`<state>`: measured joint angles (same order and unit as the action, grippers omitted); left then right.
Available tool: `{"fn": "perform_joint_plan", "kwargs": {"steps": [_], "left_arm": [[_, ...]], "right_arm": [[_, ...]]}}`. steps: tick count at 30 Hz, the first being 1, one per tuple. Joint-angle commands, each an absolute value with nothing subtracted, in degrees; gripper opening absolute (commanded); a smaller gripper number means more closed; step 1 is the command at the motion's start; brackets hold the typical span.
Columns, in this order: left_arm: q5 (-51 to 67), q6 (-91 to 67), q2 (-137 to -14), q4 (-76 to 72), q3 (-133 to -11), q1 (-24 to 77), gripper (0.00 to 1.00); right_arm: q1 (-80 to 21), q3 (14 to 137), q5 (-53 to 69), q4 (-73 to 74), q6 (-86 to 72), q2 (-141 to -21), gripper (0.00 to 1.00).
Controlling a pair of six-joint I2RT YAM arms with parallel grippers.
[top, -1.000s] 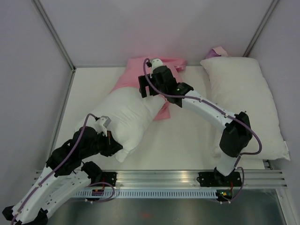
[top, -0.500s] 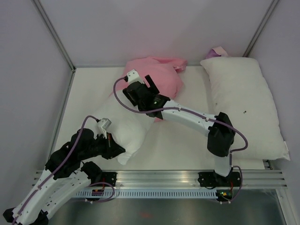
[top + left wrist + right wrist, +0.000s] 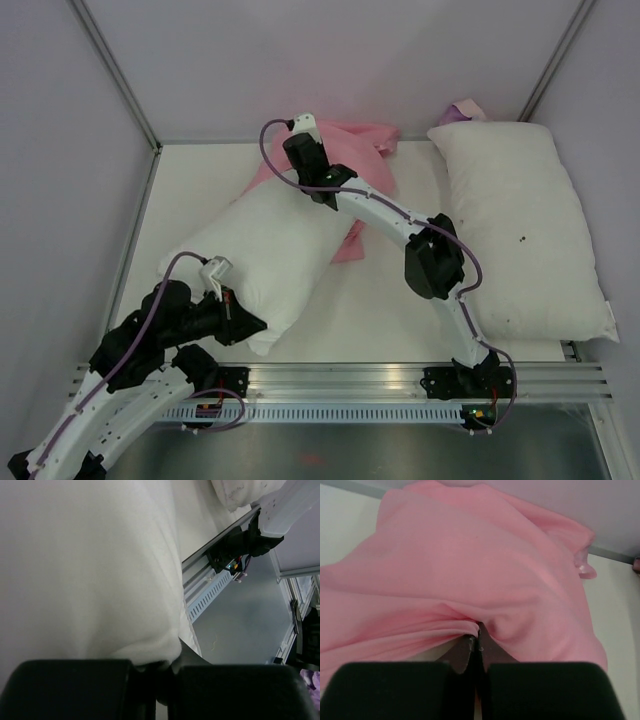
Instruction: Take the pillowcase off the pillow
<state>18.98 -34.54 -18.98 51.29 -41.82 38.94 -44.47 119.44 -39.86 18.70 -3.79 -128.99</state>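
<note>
The long white pillow (image 3: 265,250) lies slantwise at the middle left, its far end still inside the pink pillowcase (image 3: 355,160) bunched at the back wall. My left gripper (image 3: 245,325) is shut on the pillow's near corner; in the left wrist view the white pillow (image 3: 85,565) bulges out of the closed left gripper (image 3: 167,667). My right gripper (image 3: 297,160) reaches to the far middle. In the right wrist view the right gripper (image 3: 479,630) is shut on a pinched fold of the pillowcase (image 3: 485,565).
A second white pillow (image 3: 520,230) with small dark specks lies along the right side, its corner (image 3: 235,492) showing in the left wrist view. A bit of purple cloth (image 3: 462,110) sits behind it. An aluminium rail (image 3: 400,380) runs along the near edge. Walls close in the back and both sides.
My right gripper swung over the pillow's far end, moved to the back and shut on the pillowcase fold. More white pillow now shows. My left gripper kept its hold and drew slightly nearer.
</note>
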Motion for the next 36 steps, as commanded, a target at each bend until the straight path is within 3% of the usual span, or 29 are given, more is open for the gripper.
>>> {"fn": "perform_joint_plan", "kwargs": {"steps": [1, 10, 15, 23, 29, 33, 35, 36], "left_arm": [[24.5, -35.4, -16.5, 55.3, -47.5, 39.3, 0.02], [0.7, -36.8, -16.0, 78.3, -68.5, 39.3, 0.02], [-6.1, -38.1, -16.6, 85.9, -76.9, 39.4, 0.02], [-11.9, -41.2, -16.4, 88.2, -80.0, 39.4, 0.02], [-13.3, -45.1, -12.9, 88.2, -84.6, 39.5, 0.02], [-4.1, -43.0, -15.8, 81.8, -75.8, 39.6, 0.02], [0.8, -40.4, -16.6, 73.1, -69.6, 39.6, 0.02], [3.9, -39.9, -18.5, 70.7, -67.9, 39.6, 0.03]], "right_arm": [[-34.8, 124.1, -38.9, 17.1, -8.4, -131.7, 0.00], [-15.7, 135.5, -30.2, 15.4, -11.0, -139.5, 0.00], [-8.1, 137.7, -25.7, 13.0, -11.6, -142.6, 0.00], [-6.7, 141.2, -31.3, 14.4, -10.5, -147.9, 0.00], [-4.1, 140.3, -24.7, 21.8, -13.4, -147.0, 0.01], [-5.4, 128.2, -18.2, 20.8, -13.4, -134.4, 0.64], [-6.9, 120.0, -15.2, 20.0, -14.7, -129.6, 0.76], [-7.7, 115.6, -14.0, 20.2, -14.9, -125.1, 0.88]]}}
